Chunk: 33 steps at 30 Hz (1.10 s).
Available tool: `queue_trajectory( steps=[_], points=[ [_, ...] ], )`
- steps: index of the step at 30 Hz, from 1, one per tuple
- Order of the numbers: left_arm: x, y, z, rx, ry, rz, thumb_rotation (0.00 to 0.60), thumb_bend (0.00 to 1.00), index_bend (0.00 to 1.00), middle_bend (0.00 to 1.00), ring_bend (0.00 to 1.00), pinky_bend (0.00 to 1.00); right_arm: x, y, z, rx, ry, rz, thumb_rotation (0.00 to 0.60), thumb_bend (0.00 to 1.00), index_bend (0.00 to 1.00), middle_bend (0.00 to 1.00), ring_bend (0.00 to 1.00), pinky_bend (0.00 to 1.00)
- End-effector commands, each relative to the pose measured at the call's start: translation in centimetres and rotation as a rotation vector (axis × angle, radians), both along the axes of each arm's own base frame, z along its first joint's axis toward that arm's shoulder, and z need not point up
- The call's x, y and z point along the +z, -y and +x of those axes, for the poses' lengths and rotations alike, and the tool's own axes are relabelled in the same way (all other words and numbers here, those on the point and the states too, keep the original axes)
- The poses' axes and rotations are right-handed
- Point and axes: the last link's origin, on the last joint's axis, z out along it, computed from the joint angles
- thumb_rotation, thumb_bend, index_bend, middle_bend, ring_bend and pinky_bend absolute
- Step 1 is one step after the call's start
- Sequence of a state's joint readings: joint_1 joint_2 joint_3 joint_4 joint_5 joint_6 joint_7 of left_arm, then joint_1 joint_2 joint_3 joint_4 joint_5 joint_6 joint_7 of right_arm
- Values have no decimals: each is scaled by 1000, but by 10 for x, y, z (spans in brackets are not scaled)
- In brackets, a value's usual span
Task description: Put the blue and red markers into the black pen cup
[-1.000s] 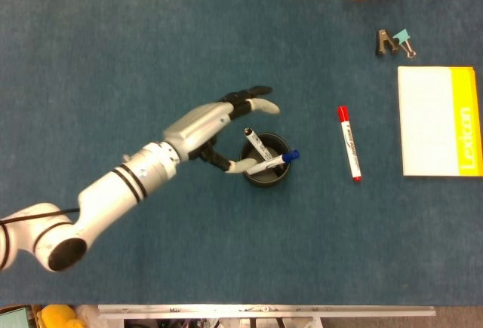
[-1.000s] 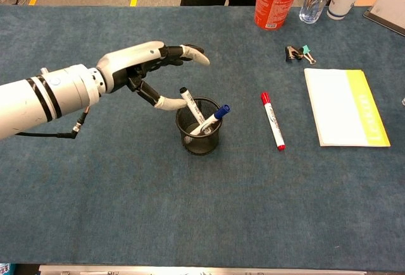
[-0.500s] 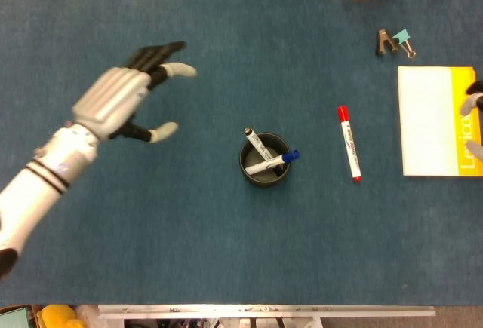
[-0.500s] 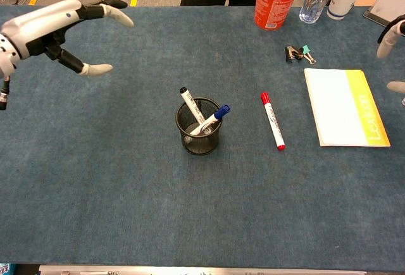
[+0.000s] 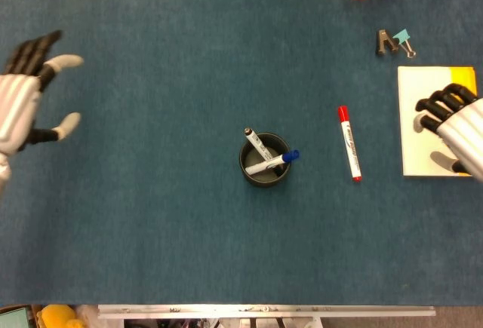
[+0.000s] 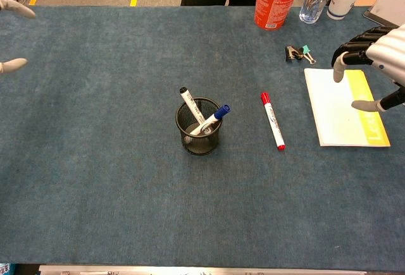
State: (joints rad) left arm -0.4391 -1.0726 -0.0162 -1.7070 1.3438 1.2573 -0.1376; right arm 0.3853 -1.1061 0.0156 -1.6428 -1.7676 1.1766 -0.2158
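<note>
**A:** The blue marker (image 5: 276,163) already stands in the black pen cup (image 5: 264,160), leaning beside a black-capped pen (image 5: 255,142). So what should the robot attend to on the step in hand?

**B:** The red marker (image 5: 349,142), by the look of it. It lies flat on the table (image 5: 189,56) just right of the cup, apart from it, with its red cap pointing away from the robot. The right hand (image 5: 451,128) hovers further right of the cup, above the yellow-edged notepad (image 5: 426,87), fingers apart and holding nothing. It would do best to come down over the white barrel's middle and pinch across it (a grip near one end would likely let it swing).

**A:** And the left hand (image 5: 23,98)?

**B:** Far to the left of the cup, spread and empty, well clear.

**A:** How does the marker look?

**B:** Slim, white body with dark print, red at both ends. It will probably roll if nudged sideways, and should be tipped upright before lowering into the mesh cup.
</note>
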Motion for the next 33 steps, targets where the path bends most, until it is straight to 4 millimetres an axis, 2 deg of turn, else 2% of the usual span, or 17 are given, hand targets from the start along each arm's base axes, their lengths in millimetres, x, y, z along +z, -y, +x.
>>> queue_trajectory(
  steps=[1, 6, 13, 17, 24, 33],
  points=[
    [9, 9, -13, 42, -22, 21, 600, 256, 234, 12, 0, 0, -13, 4, 4, 74, -35, 25, 600, 139, 471, 349, 270, 234],
    [18, 18, -19, 52, -35, 50, 600, 255, 236, 12, 0, 0, -32, 9, 5, 161, -86, 79, 600, 138, 471, 315, 219, 172],
    [20, 25, -22, 72, -34, 27, 600, 256, 237, 6, 0, 0, -62, 8, 6, 214, -105, 148, 600, 137, 471, 275, 151, 63],
    [21, 26, -21, 74, -23, 31, 600, 255, 254, 0, 0, 0, -79, 7, 6, 220, -102, 179, 600, 133, 469, 215, 99, 6],
    [20, 29, -22, 81, -15, 20, 600, 255, 272, 0, 0, 0, -103, 10, 5, 230, -81, 183, 600, 131, 460, 146, 17, 0],
    [21, 31, -25, 96, -14, 7, 600, 255, 276, 0, 0, 0, -124, 14, 0, 241, -107, 198, 600, 132, 460, 135, 12, 0]
  ],
)
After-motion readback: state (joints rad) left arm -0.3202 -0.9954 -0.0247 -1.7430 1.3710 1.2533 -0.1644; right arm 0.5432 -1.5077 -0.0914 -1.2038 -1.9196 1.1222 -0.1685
